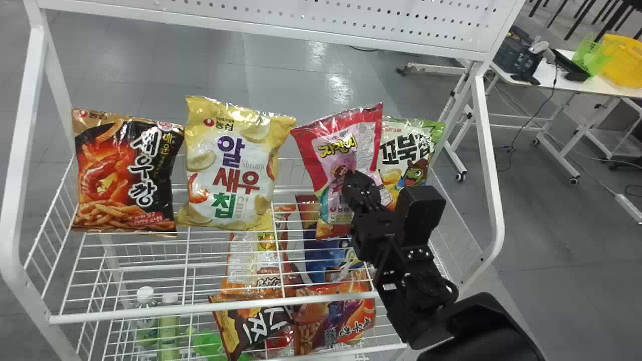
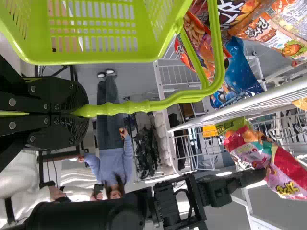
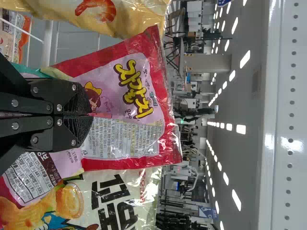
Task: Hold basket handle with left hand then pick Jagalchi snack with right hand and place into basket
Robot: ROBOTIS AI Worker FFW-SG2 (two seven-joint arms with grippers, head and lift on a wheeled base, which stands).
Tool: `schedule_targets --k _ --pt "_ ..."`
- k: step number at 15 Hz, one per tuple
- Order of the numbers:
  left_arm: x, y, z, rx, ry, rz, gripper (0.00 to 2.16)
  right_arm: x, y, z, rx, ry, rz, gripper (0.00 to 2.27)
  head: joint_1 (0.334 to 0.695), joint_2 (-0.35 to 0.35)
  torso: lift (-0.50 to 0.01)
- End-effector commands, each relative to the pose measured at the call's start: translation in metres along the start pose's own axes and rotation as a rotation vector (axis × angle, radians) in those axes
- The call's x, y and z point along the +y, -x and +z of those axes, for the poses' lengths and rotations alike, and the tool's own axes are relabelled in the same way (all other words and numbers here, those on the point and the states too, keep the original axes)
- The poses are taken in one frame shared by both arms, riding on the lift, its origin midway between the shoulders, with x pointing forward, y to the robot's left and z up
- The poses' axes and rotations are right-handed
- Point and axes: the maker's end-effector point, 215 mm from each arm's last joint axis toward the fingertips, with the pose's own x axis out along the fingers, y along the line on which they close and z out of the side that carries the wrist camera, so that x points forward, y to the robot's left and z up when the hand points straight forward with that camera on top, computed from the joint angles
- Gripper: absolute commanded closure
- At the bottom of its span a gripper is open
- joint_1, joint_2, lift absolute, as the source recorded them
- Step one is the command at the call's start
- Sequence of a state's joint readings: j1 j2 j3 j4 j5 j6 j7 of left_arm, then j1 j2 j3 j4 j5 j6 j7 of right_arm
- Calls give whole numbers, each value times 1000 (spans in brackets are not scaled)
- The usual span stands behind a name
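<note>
Two holds: left end effector (image 2: 82, 112) closed on basket handle (image 2: 139, 106), right end effector (image 3: 91, 115) pinched shut on Jagalchi snack (image 1: 332, 163), tilted near right edge of wire shelf (image 1: 150, 311). Probably light, slippery, crushable; slack film at mid-face suits gripping

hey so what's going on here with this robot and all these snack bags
The robot's left gripper holds a green basket by its handle. Its right gripper is closed on the Jagalchi snack, a red and pink bag, at the white wire rack, between a yellow bag and a green-and-white one. The snack isn't in the basket yet.
</note>
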State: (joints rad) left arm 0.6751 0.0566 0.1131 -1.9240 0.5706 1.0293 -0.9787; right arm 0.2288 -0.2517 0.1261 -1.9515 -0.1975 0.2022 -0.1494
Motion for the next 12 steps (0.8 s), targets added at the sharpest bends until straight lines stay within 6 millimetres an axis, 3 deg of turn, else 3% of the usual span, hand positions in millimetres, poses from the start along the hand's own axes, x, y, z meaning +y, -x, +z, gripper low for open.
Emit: schedule_targets --k 1,8,12 --pt "-1 0 -1 1 0 -1 1521 -1 15 9 -6 -58 19 1713 695 -291 -10" --pt "-2 -6 -2 13 -7 -1 1521 21 66 18 33 -136 111 1713 695 -311 -10" --pt "-4 -5 -1 11 -7 -8 1521 45 102 -1 158 -125 171 1713 695 -302 -10"
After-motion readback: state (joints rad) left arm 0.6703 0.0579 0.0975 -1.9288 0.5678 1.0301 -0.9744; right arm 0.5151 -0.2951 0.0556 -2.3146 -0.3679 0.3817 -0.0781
